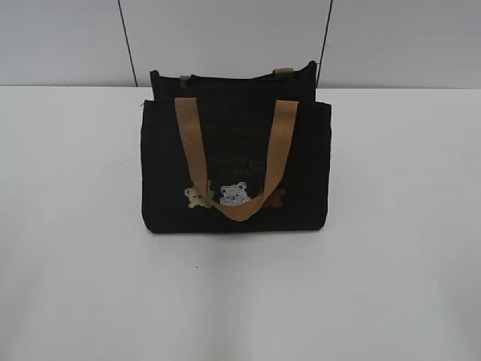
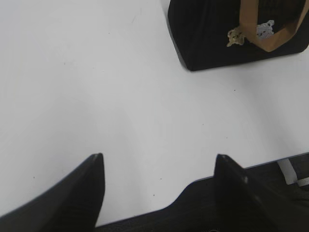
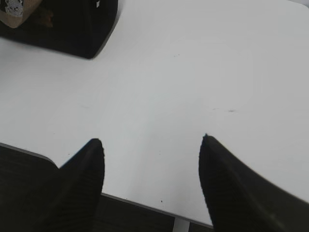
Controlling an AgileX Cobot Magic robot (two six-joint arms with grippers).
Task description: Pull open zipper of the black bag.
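Left pincer [image 2: 159, 166] spread apart, empty, low over the white table [image 1: 75, 263] near its front edge. Black bag [image 1: 235, 165] upright mid-table, well apart from both pincers, tan strap [image 1: 237, 158] draped over its front; zipper not discernible. Right pincer [image 3: 152, 147] likewise apart, empty, above the table edge.

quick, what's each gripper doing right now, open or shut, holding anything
left gripper: open, holding nothing, over the bare table, apart from the black bag.
right gripper: open, holding nothing, also apart from the bag.
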